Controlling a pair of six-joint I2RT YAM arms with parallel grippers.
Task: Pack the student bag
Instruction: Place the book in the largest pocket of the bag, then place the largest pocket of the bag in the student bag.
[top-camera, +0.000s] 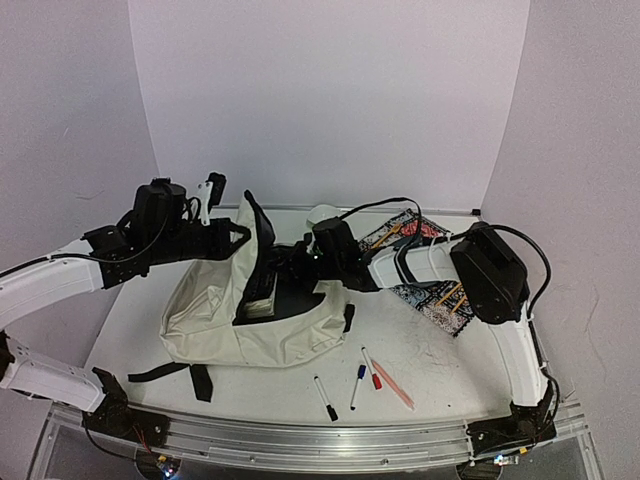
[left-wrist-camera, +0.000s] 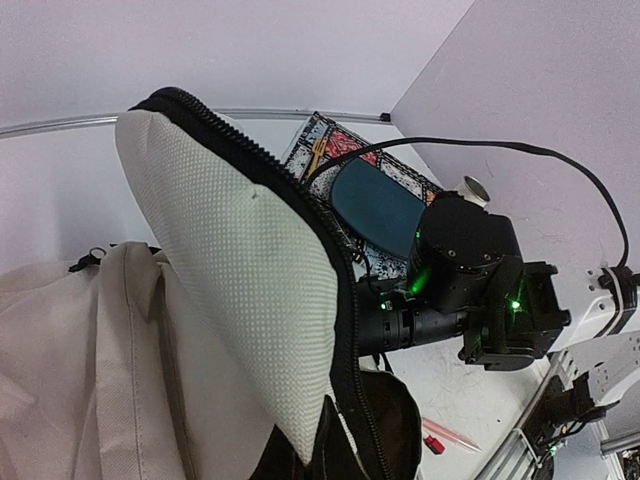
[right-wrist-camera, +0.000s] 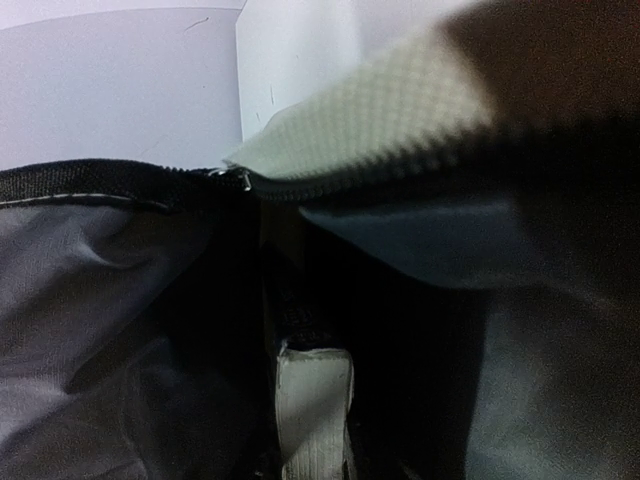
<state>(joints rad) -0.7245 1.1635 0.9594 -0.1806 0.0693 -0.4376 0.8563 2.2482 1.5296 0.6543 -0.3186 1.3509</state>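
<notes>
The student bag (top-camera: 215, 310) lies on the table (top-camera: 440, 350), a bit left of the middle. My left hand (top-camera: 228, 238) is closed tight on its flap (left-wrist-camera: 240, 270) and holds it up so the mouth is wide open. My right hand (top-camera: 298, 265) reaches deep inside, I think to take something out, but it is too dark there to tell if its fingers are open or closed.

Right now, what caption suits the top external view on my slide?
Left claw holds up the flap of the student bag while right claw reaches inside.
</notes>
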